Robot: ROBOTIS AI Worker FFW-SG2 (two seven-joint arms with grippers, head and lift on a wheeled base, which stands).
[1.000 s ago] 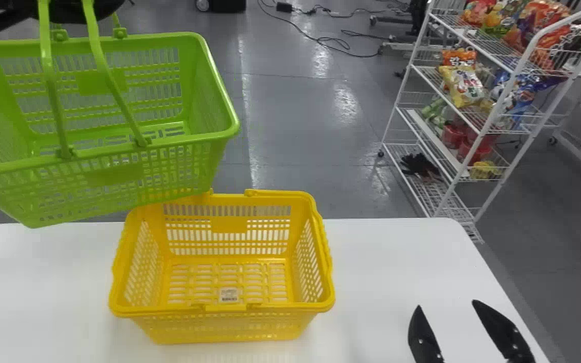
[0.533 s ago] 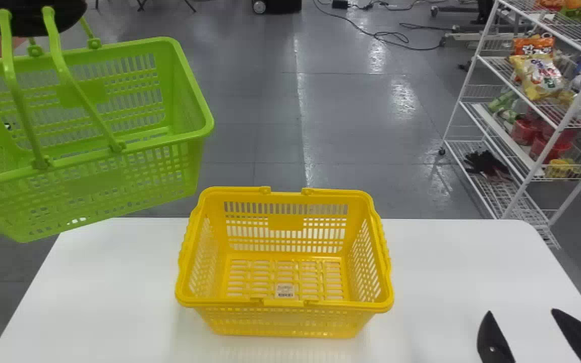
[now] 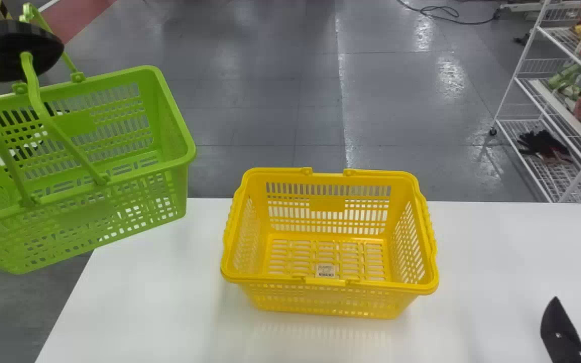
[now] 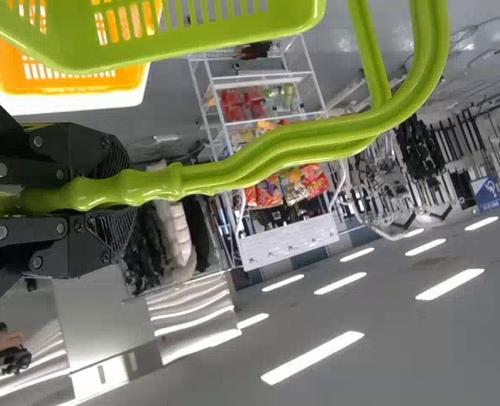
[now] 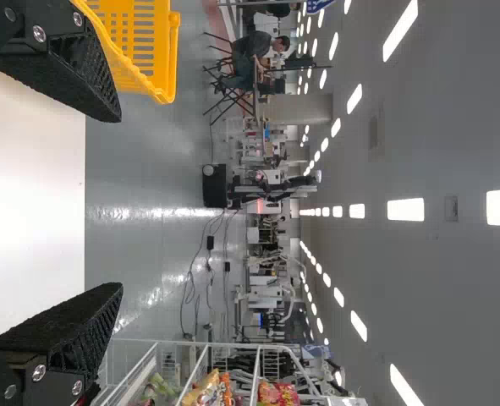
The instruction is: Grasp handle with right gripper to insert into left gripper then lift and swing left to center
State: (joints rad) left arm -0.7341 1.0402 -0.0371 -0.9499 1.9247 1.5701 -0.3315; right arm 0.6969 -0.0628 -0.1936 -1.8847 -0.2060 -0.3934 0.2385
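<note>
The slotted green basket (image 3: 86,204) hangs mouth up, long axis slanting left to right; left gripper (image 3: 13,48) clamps its glossy, wavy handles (image 4: 233,173). Right gripper's (image 3: 563,333) fingers stand apart.

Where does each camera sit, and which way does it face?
Head view: on the head, facing forward and down at the white table; the black left hand shows upper left, one black finger of the right hand lower right.
Left wrist view: looks along its fingers, shut on the handles of the green plastic basket, into the room.
Right wrist view: looks between its open fingers across the floor.
Shared by all: the yellow plastic basket.
</note>
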